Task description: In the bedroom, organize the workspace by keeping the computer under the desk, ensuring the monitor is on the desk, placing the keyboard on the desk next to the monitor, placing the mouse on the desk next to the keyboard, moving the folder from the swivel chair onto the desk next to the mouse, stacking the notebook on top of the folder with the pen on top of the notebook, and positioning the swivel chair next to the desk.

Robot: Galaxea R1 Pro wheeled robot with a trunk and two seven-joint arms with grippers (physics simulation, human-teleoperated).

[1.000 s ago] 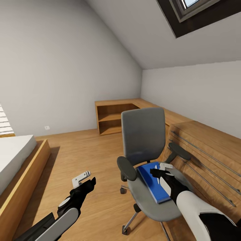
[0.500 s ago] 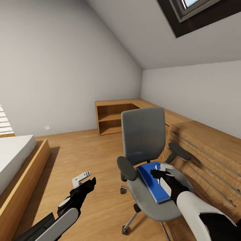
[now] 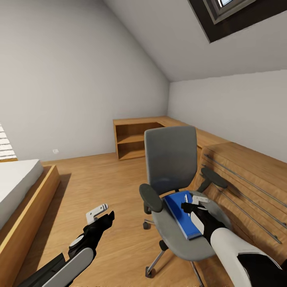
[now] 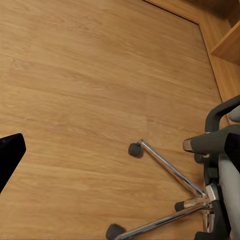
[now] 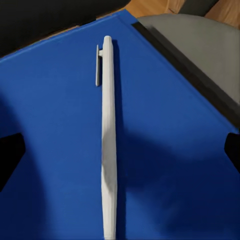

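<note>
Right tool (image 3: 194,203) spread open above pen (image 5: 106,140) lying on folder (image 5: 60,150); left tool's (image 3: 101,213) state unclear.

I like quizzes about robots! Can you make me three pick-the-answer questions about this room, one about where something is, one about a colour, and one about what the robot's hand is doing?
1. Where does the pen lie?
A. on the floor
B. on the folder
C. on the bed

2. What colour is the folder?
A. red
B. green
C. blue

3. What is the right end effector doing?
A. hovering open over the pen
C. pushing a drawer
B. carrying the folder away

Answers:
1. B, since the right wrist view shows the white pen flat on the folder, which sits on the swivel chair seat.
2. C, as it is bright blue in both the head view and the right wrist view.
3. A, because its dark fingertips stand apart on either side of the pen without touching it.
</note>
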